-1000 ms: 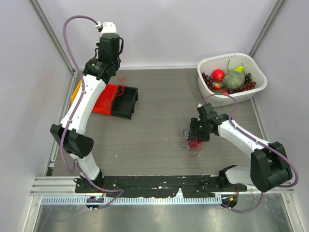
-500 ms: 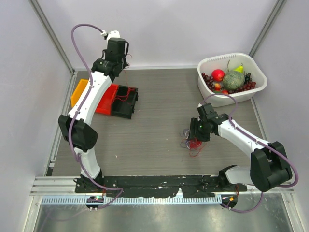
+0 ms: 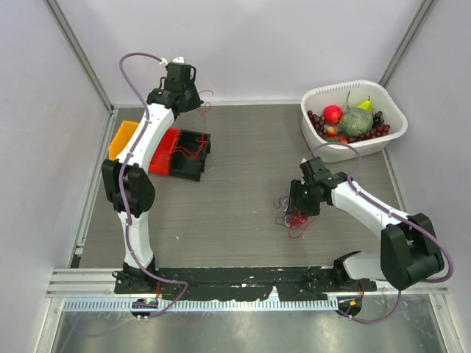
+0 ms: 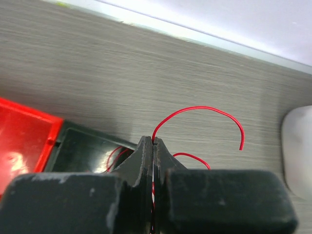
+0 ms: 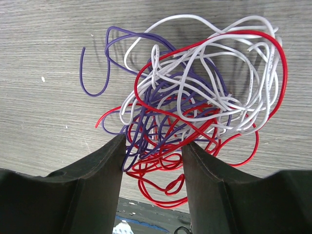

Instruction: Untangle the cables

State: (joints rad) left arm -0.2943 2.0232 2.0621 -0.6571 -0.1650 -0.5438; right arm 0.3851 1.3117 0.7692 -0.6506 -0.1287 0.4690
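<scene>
Now the left gripper point(image 4: 152, 142), pinched on one red wire point(image 4: 204, 109) near the black bin point(image 3: 194, 156), should drop it there, while the right gripper point(image 5: 154, 144) hangs spread over the tangled cables point(image 5: 195, 97).

From above, the right gripper point(image 3: 298, 209) sits over part of the cables point(image 3: 296, 219), strands way too fine to follow. Up close, the red wire point(image 4: 204, 111) vanishes inside the pinched left gripper point(image 4: 153, 142), and the red tray point(image 4: 22, 139) gets cut off at the edge.
</scene>
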